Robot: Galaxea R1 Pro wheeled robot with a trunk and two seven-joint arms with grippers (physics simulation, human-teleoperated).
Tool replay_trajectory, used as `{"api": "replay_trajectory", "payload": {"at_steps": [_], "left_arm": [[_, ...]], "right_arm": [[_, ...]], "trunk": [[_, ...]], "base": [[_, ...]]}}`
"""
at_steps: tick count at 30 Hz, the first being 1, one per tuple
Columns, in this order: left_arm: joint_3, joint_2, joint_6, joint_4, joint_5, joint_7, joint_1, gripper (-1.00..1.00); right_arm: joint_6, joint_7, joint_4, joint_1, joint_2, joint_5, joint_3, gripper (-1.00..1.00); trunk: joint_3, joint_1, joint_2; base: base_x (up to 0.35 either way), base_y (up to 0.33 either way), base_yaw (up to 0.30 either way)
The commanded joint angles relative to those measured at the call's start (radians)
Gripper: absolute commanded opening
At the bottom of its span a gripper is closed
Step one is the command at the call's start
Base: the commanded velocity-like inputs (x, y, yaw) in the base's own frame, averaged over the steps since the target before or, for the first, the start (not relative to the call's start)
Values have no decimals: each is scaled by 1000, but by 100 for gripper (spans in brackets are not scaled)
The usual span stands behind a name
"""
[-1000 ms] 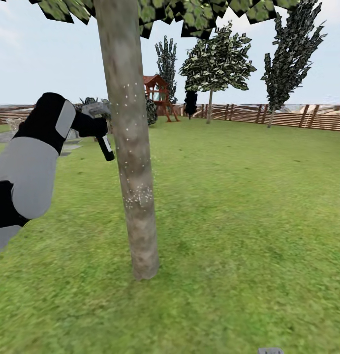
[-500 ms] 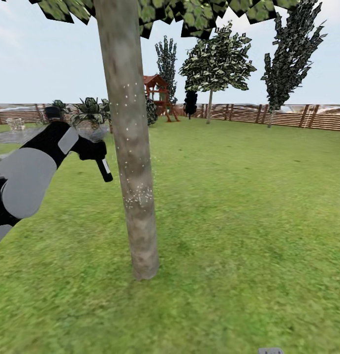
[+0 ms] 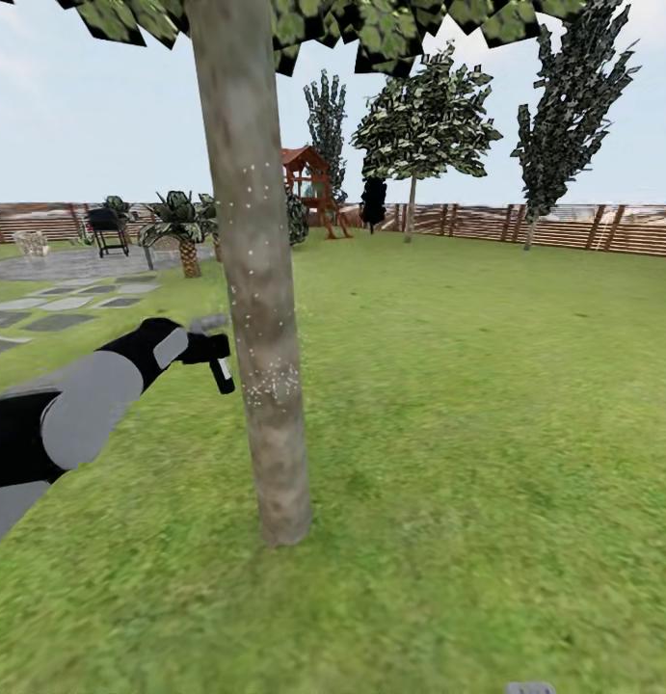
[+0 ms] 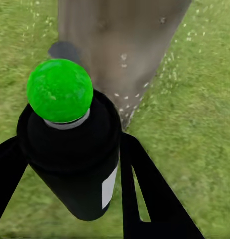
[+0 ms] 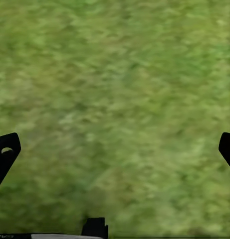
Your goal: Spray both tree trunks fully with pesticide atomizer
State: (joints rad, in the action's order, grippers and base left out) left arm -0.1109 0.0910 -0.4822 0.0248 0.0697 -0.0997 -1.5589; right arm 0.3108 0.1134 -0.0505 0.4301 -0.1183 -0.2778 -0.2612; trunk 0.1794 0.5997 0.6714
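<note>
The left gripper [image 4: 70,199] is clenched on the atomizer [image 4: 70,159]; its two black fingers [image 4: 144,194] sit on each side of the black bottle, and the green cap [image 4: 60,89] points toward the trunk [image 4: 119,45]. In the head view the atomizer [image 3: 220,371] is held just beside the trunk [image 3: 260,318], on the robot's left side of it, at about the middle of the visible height.

White spray dots show on the bark from the upper part down to a denser patch [image 3: 273,386] near the nozzle; below this patch the trunk looks bare down to the lawn [image 3: 487,463]. So I judge that the step in hand is spraying the first tree, and it is partly done; the second tree [image 3: 419,125] stands far off near the fence [image 3: 564,226] and looks untouched, though at this distance I cannot be sure.

To do it well, keep the nozzle facing the bark and near it without touching; work down in slow passes to the base; the far side of the trunk probably needs spray too, so the robot should go around.

The bottle is opaque; how much liquid is in it cannot be told.

The right gripper [image 5: 115,149] is released, fingers wide apart over grass, holding nothing.
</note>
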Motion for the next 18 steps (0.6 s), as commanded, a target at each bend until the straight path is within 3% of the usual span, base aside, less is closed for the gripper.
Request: {"api": "replay_trajectory", "payload": {"at_steps": [1, 4, 12, 18], "left_arm": [[-7, 0, 14, 2, 7, 0, 26, -100], [-6, 0, 133, 1, 7, 0, 157, -100], [-7, 0, 176, 1, 7, 0, 296, -100], [-6, -9, 292, 1, 7, 0, 440, -100]], "right_arm": [[7, 8, -5, 2, 0, -11, -5, 100], [8, 8, -4, 2, 0, -11, -5, 100], [9, 6, -4, 2, 0, -11, -4, 100], [16, 0, 0, 2, -11, -11, -4, 100]], "trunk": [[1, 0, 2], [1, 0, 2], [1, 0, 2], [1, 0, 2]], "base": [[-102, 0, 0], [-166, 0, 0], [-332, 0, 0], [-349, 0, 0]]}}
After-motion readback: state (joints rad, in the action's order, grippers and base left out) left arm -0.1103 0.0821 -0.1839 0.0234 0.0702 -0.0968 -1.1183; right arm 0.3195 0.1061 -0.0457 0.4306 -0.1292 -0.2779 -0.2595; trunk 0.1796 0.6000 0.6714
